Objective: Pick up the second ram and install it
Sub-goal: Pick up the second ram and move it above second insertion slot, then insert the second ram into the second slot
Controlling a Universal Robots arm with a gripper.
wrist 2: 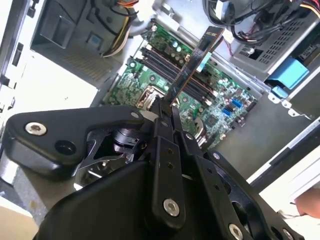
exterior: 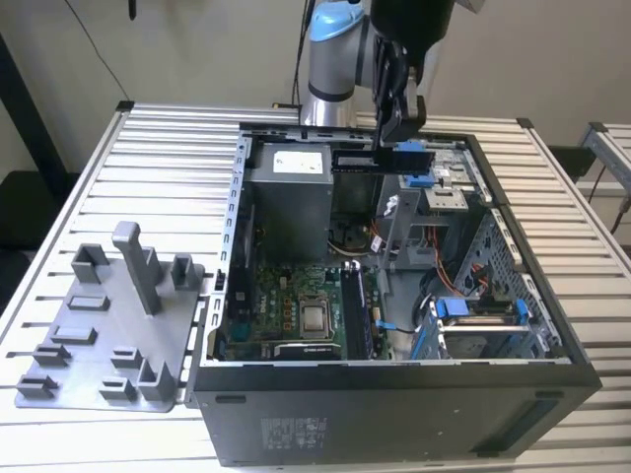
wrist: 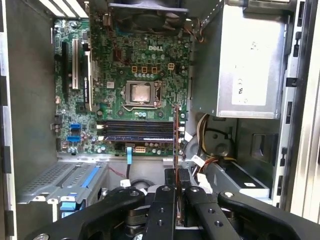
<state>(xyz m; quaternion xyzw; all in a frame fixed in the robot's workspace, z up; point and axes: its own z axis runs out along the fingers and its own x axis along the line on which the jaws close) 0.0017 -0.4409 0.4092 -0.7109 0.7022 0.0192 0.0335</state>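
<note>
Ram (exterior: 375, 161) is clamped in your gripper (exterior: 399, 138), which is closed on it from above. It hangs over the open case (exterior: 394, 394), clear of everything. In the exterior view the ram's long axis runs 9 to 3 o'clock. The slots (exterior: 358, 310) lie at about 6 o'clock from the gripper, well apart, and run roughly 12 to 6, so ram and slots look crossed rather than lined up. In the first wrist view the ram (wrist: 176, 132) shows edge-on, lying across the slots (wrist: 137, 129). Going outward, the power supply (exterior: 291, 197) is at 8 o'clock, the drive cage (exterior: 483, 325) at 5 and loose cables (exterior: 380, 236) at 6, near the slots' far end. Room over the board (exterior: 286, 315) looks open to me, and tight by the cage.
</note>
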